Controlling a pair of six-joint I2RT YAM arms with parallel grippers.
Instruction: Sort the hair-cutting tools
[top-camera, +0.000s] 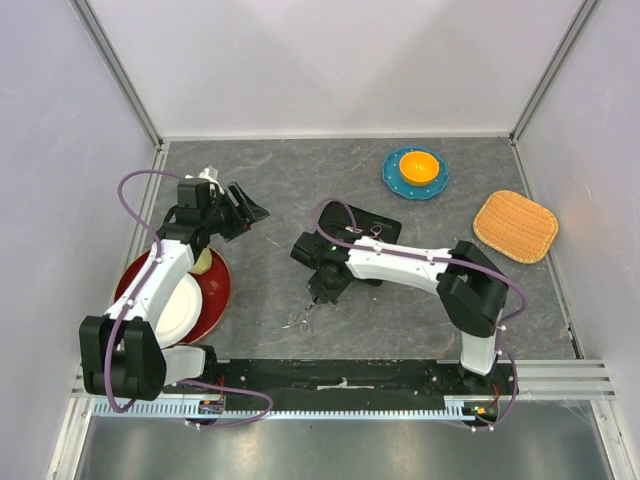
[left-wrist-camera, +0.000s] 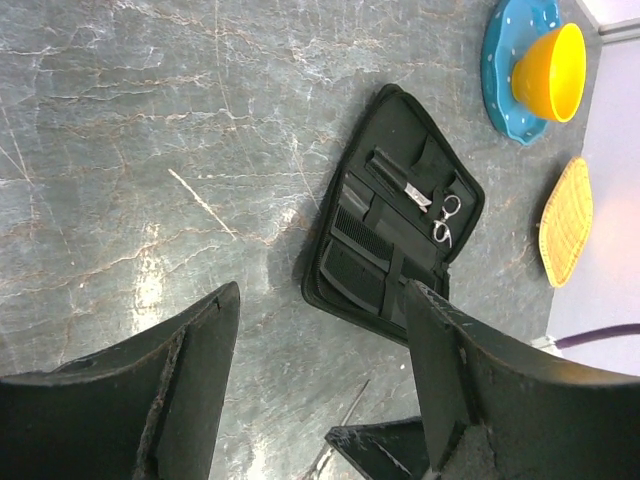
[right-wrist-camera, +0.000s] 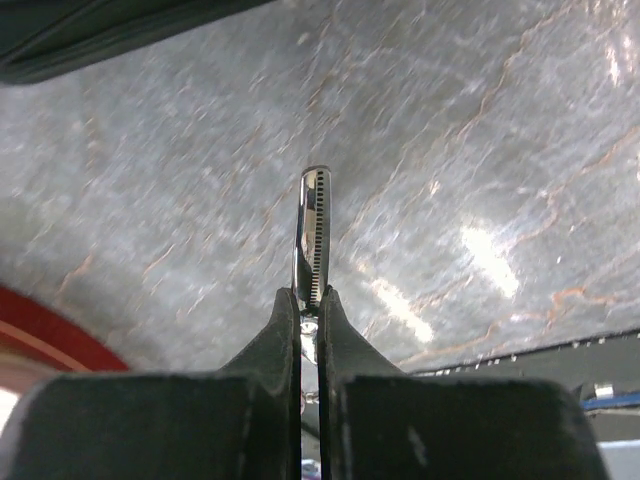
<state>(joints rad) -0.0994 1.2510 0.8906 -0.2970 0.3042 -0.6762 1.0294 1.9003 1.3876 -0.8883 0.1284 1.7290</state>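
Observation:
My right gripper (top-camera: 322, 296) (right-wrist-camera: 309, 297) is shut on a pair of silver scissors (right-wrist-camera: 311, 230) with a toothed blade. It holds them low over the table, and their handles (top-camera: 300, 320) point to the near left. The open black case (left-wrist-camera: 390, 220) lies behind it, partly hidden by the right arm in the top view (top-camera: 372, 222). A second pair of scissors (left-wrist-camera: 445, 220) and a black comb (left-wrist-camera: 352, 228) sit in the case's pockets. My left gripper (top-camera: 250, 211) (left-wrist-camera: 320, 295) is open and empty, raised left of the case.
A red plate (top-camera: 218, 290) carrying a white plate (top-camera: 180, 310) sits at the near left under the left arm. A blue plate with an orange bowl (top-camera: 417, 167) and a woven orange mat (top-camera: 515, 226) are at the far right.

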